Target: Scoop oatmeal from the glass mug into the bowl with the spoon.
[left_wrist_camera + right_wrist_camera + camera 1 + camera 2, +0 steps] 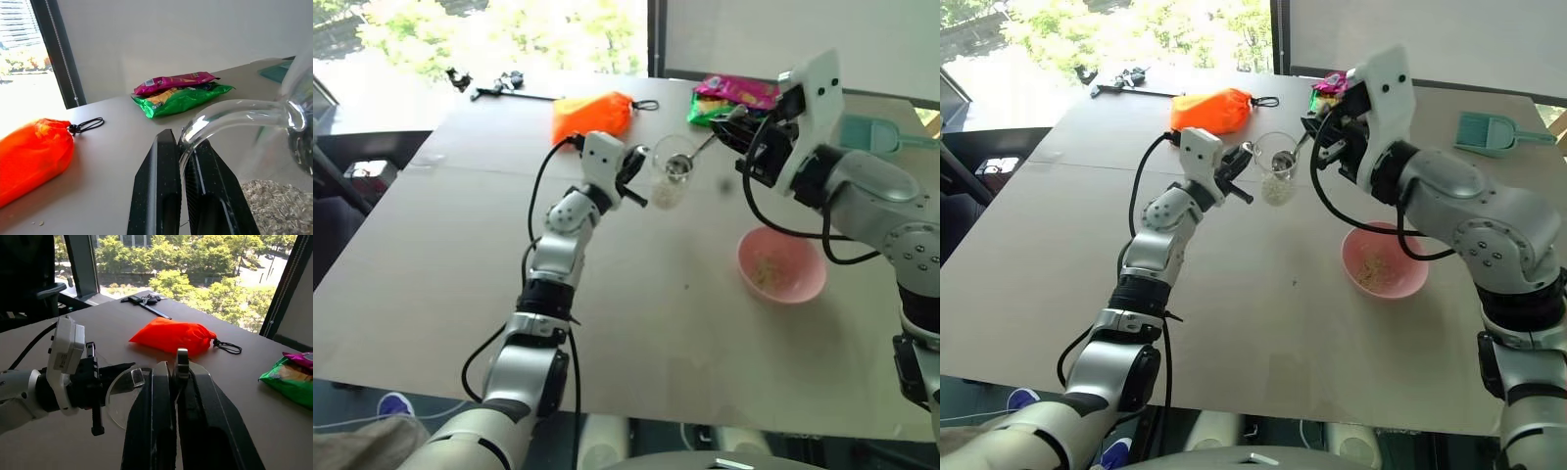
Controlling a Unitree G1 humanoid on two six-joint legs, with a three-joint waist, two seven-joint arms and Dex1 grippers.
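The left claw (634, 174) is pinched shut on the thin handle of the glass mug (672, 172), holding it lifted off the tabletop (440, 274) near the middle of the scene. In the left wrist view the two black fingers (159, 196) press together with the curved glass handle clamped between them, and the oatmeal (274, 203) lies as a pale flaky layer in the bottom of the mug.

The right claw (1324, 137) is pressed together on the handle of the spoon (697, 152). The handle runs from the claw, at about 2 o'clock of the mug, down to the small head, which sits at the mug's mouth, just inside the rim. Whether the head carries any flakes cannot be told.

The bowl (781, 265) rests on the tabletop at about 4 o'clock from the mug, well apart from it. A thin scatter of pale flakes lies on its inside, so I judge some oatmeal has already gone across. Much more remains in the mug than in the bowl, so the task looks only partly done. What is left is to dip the spoon deeper, lift a load, carry it over to the bowl and tip it out, probably several times.

At about 10 o'clock of the mug lies an orange bag (592, 115) and at about 1 o'clock a green and pink snack packet (734, 98); neither is in the way.
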